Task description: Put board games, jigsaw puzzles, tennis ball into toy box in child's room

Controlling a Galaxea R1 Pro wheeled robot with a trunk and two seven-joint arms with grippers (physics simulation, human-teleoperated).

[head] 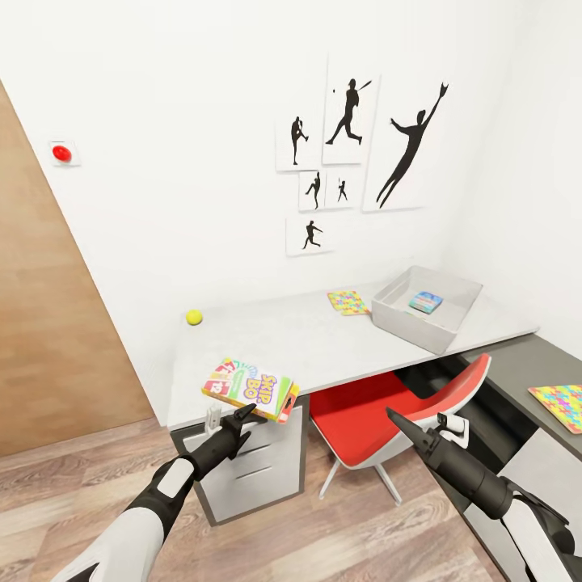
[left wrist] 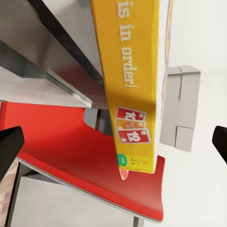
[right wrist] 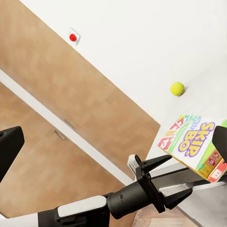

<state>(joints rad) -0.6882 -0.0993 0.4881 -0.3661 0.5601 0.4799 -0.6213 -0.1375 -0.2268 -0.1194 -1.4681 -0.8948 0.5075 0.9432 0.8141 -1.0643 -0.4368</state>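
The yellow-green-red board game (head: 252,390) lies tilted over the front left corner of the table (head: 323,343). My left gripper (head: 245,416) is open just below it, its fingers wide on either side of the box's edge (left wrist: 135,94) without touching. My right gripper (head: 394,418) hangs open over the chair. The tennis ball (head: 194,317) rests by the wall. The toy box (head: 388,311) holds a pale blue board game (head: 425,302). One jigsaw puzzle (head: 347,302) lies beside it, another (head: 562,402) on the dark lower section. The bed is out of view.
A red chair (head: 380,416) is tucked under the table between my arms. White drawers (head: 259,469) stand under the table's left end. A wooden door (head: 48,323) is on the left, and framed silhouettes (head: 356,145) hang on the wall.
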